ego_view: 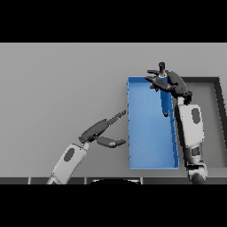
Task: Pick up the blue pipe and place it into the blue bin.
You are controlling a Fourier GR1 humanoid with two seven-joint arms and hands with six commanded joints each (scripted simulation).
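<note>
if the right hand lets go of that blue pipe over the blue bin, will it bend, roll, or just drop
The straight blue pipe hangs from the right hand without sagging, so it is probably rigid. It looks slim, so likely light. Being round, it may roll briefly on the floor of the shallow blue rectangular bin, though the walls should stop it.

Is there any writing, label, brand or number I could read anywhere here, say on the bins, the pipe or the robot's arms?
None: no text shows on the blue bin, the blue pipe, the dark tray, the table or either arm.
</note>
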